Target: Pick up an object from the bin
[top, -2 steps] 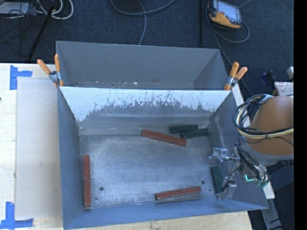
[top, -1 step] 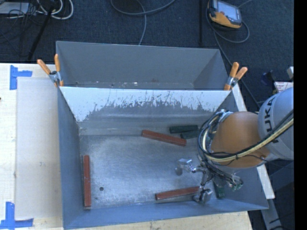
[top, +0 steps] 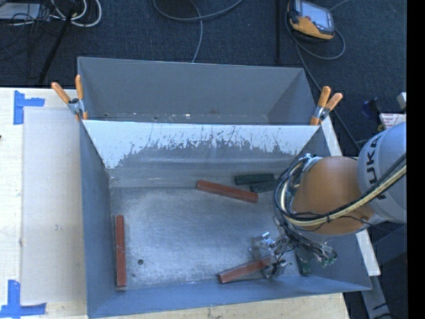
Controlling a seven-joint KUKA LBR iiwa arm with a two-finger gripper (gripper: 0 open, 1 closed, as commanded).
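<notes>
My gripper (top: pixel 272 256) is low in the bin's front right corner, under the orange cover. A reddish-brown flat stick (top: pixel 240 272) lies on the floor there, pointing left and slightly toward the front wall. Its right end reaches right up to the gripper's tip. Whether the stick is gripped I cannot tell. A small dark green piece (top: pixel 309 264) lies just right of the gripper, close to the bin's right wall.
Another reddish-brown stick (top: pixel 226 191) lies slanted near the back of the floor, with a dark green bar (top: pixel 255 178) just behind its right end. A third brown stick (top: pixel 119 250) lies along the left wall.
</notes>
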